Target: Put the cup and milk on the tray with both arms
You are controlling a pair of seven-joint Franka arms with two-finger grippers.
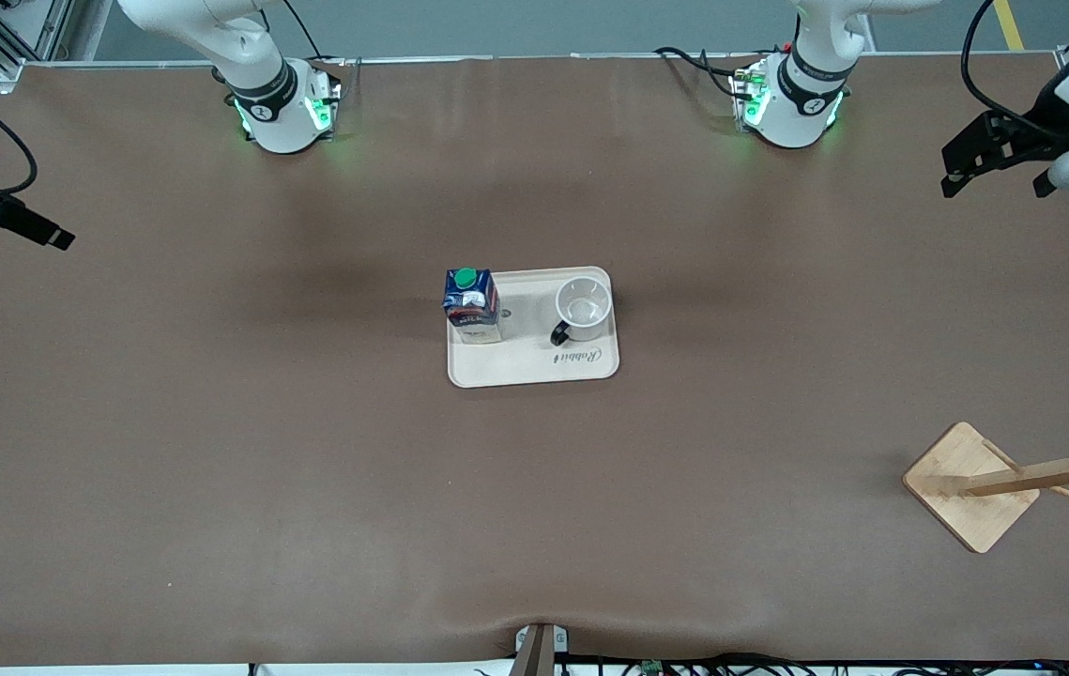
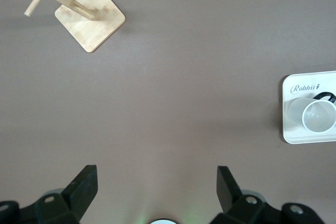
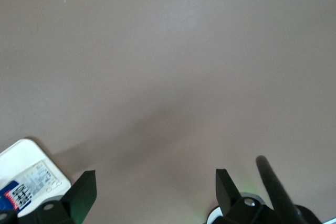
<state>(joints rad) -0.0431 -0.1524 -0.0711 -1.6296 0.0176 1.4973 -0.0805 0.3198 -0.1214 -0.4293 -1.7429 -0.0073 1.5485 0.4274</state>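
The milk (image 1: 472,305) and the cup (image 1: 581,311) both stand on the tray (image 1: 534,366) mid-counter. The left tool (image 2: 155,182) and right tool (image 3: 152,184) hang released and empty over bare counter, both still moving. Risk seems slight: a careless return sweep could topple the milk at the tray's edge. The cup's face is hidden.

1 tray (image 1: 534,371), 1 cup (image 1: 583,310), 1 milk (image 1: 472,305), 1 rack (image 1: 970,486).
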